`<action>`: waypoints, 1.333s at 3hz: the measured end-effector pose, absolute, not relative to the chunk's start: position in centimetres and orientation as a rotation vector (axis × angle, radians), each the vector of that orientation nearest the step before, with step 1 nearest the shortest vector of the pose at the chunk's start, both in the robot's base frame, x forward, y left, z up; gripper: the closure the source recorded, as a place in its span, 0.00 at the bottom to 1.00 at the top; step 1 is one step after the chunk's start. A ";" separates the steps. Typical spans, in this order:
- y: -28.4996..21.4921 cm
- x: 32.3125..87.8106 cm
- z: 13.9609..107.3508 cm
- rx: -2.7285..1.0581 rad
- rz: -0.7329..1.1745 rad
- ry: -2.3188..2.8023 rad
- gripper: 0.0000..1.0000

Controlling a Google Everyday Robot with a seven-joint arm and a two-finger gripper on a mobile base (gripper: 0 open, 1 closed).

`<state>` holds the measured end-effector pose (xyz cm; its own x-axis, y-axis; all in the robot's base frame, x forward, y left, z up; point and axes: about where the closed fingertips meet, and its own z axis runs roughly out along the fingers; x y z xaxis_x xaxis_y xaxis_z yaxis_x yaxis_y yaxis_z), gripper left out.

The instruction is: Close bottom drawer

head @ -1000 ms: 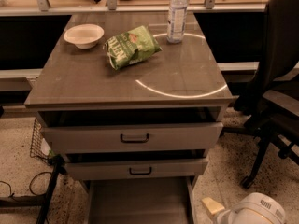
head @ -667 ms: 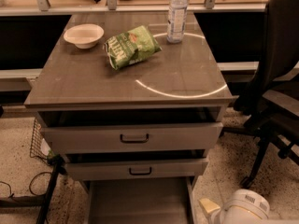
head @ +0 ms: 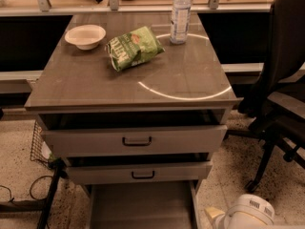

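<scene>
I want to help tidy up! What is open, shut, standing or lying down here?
bottom drawer: pulled far out.
middle drawer: out a little.
top drawer: out a little.
water bottle: standing upright.
chip bag: lying down.
bowl: right way up.
gripper: low at bottom right, beside the bottom drawer.

The bottom drawer [head: 143, 206] stands pulled out, its grey floor open from above. The middle drawer [head: 138, 173] overhangs its rear. The gripper [head: 214, 216] sits just right of it, and an office chair [head: 281, 104] crowds farther right. On its left stand a black leg [head: 50, 194] and cables [head: 19, 194].
</scene>
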<state>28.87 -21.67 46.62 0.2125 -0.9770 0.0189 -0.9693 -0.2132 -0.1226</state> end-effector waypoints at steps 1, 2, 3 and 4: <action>-21.7 28.9 46.6 -2.380 -0.142 1.915 0.39; -21.7 28.9 46.7 -2.380 -0.143 1.915 0.62; -21.8 29.0 46.3 -2.383 -0.152 1.933 0.85; -22.3 29.3 44.4 -2.352 -0.147 1.970 1.00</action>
